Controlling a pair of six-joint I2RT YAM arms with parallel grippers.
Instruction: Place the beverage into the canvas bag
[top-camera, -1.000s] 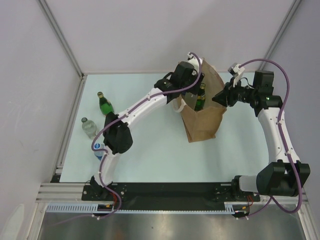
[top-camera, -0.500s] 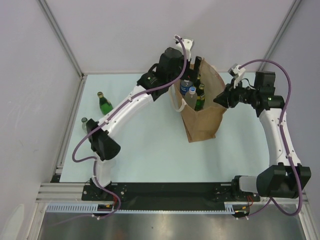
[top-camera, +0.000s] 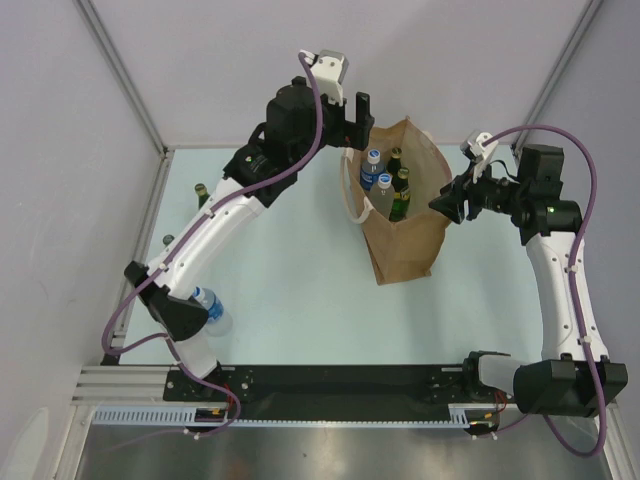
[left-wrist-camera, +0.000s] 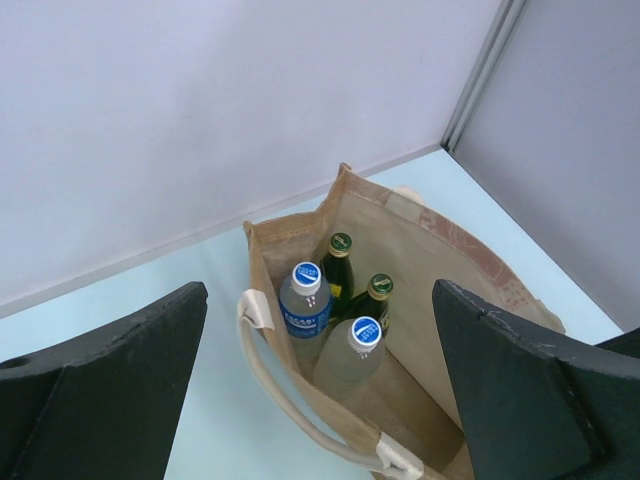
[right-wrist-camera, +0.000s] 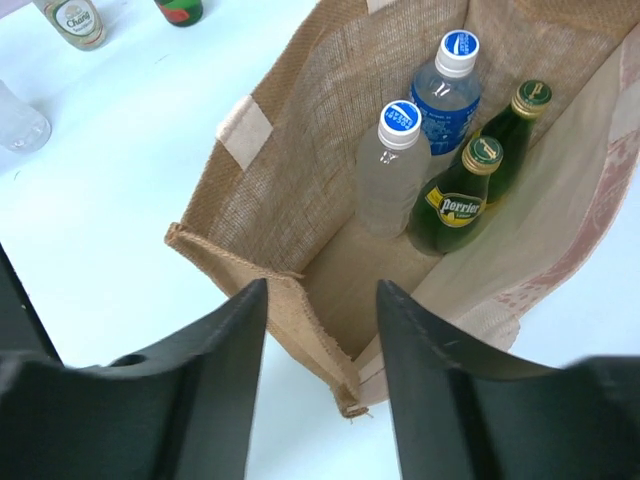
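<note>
The tan canvas bag (top-camera: 408, 235) stands upright with white loop handles (left-wrist-camera: 268, 370). Inside stand two blue-capped water bottles (top-camera: 373, 162) (top-camera: 384, 187) and two green bottles (top-camera: 396, 157) (top-camera: 403, 180). From the left wrist I see the same water bottles (left-wrist-camera: 305, 303) (left-wrist-camera: 356, 350) beside the green ones (left-wrist-camera: 340, 258). My left gripper (top-camera: 355, 120) hangs open and empty, high above the bag's left rim. My right gripper (top-camera: 441, 200) is open at the right rim. The bag's corner edge (right-wrist-camera: 345, 385) lies between its fingers (right-wrist-camera: 225, 360) without being pinched.
A clear blue-capped bottle (top-camera: 211, 311) stands near the left arm's base. A green bottle (top-camera: 200, 190) and another bottle (top-camera: 167, 240) stand at the left, partly hidden by the arm. The right wrist view shows a Chang bottle (right-wrist-camera: 72, 20) beyond the bag (right-wrist-camera: 270, 170).
My left gripper has come up out of the bag and drawn back to the left, leaving a second blue-capped bottle inside. The right gripper shifted only slightly.
</note>
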